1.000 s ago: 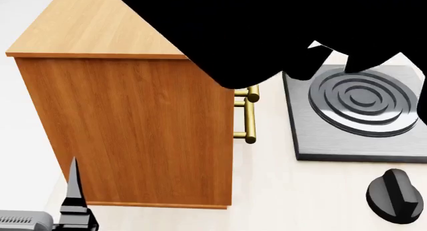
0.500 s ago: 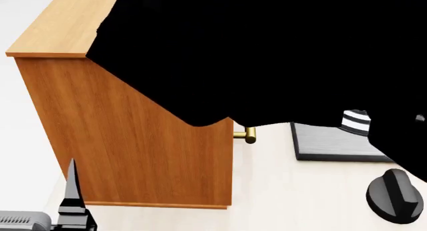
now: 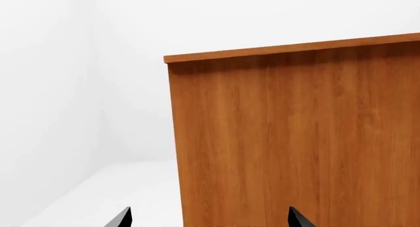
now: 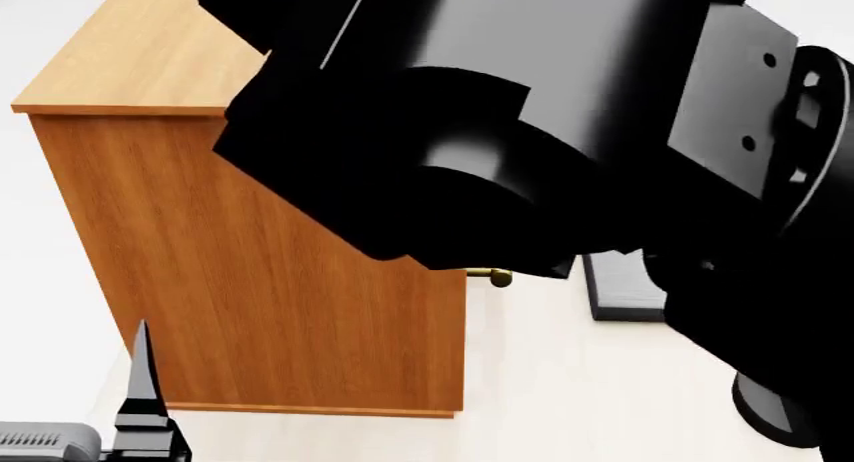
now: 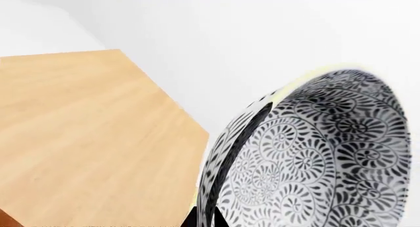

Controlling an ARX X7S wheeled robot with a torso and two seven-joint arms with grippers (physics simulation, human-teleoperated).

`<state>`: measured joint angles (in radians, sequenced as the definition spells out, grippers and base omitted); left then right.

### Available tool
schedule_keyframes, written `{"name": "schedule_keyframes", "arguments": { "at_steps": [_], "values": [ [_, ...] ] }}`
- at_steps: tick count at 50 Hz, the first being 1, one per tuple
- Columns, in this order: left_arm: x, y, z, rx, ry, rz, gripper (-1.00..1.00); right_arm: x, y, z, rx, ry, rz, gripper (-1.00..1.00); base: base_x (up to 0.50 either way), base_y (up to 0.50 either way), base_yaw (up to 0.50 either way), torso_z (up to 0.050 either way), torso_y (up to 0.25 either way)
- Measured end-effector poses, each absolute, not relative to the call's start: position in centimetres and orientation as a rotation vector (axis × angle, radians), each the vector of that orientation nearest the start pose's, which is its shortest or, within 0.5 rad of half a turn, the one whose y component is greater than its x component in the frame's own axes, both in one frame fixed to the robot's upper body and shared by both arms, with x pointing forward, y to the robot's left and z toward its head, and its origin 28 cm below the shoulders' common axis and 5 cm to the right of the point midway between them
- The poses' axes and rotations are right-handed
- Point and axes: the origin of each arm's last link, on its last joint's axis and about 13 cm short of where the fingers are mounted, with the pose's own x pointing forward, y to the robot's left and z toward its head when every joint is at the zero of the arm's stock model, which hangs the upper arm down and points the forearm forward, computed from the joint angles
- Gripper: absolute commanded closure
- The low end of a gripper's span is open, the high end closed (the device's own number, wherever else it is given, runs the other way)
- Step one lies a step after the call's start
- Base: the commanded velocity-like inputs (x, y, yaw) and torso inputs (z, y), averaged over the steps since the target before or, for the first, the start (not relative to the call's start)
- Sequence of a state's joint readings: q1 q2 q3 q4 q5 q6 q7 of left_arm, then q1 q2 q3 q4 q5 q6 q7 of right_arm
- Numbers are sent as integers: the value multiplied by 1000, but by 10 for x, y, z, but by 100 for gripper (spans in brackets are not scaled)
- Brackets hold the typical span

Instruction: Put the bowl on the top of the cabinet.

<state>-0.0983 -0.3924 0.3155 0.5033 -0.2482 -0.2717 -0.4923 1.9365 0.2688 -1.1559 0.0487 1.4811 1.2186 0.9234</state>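
Observation:
In the right wrist view the bowl [image 5: 315, 158], white with a dense grey leaf pattern, is tilted on edge. My right gripper [image 5: 204, 219] is shut on its rim, one black fingertip on each side of the wall. It hangs above the cabinet top [image 5: 85, 138], a flat pale-orange wood surface. In the head view the orange-brown cabinet [image 4: 267, 272] stands at the left, and my black right arm [image 4: 534, 132] reaches over it and hides the bowl. My left gripper [image 3: 208, 220] is open and empty, facing the cabinet side [image 3: 295, 138].
A grey stove plate [image 4: 621, 294] lies on the pale counter to the right of the cabinet, mostly hidden by my arm. A black knob [image 4: 763, 414] sits near the front right. One brass handle end [image 4: 494, 277] sticks out of the cabinet front.
My right arm has swung left and closer across the head view, now covering the stove burner and more of the cabinet top. The left gripper has stayed put.

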Motion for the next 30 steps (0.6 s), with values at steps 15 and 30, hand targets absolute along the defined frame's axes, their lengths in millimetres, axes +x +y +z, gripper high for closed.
{"name": "schedule_keyframes", "arguments": {
  "at_steps": [15, 30],
  "values": [
    [209, 208, 104, 82, -224, 62, -100, 289, -4, 364, -773, 9, 120, 100, 0, 0, 0, 0, 1],
    [209, 209, 103, 80, -222, 62, -100, 292, 1, 356, -774, 13, 130, 100, 0, 0, 0, 0, 1]
  ]
}}
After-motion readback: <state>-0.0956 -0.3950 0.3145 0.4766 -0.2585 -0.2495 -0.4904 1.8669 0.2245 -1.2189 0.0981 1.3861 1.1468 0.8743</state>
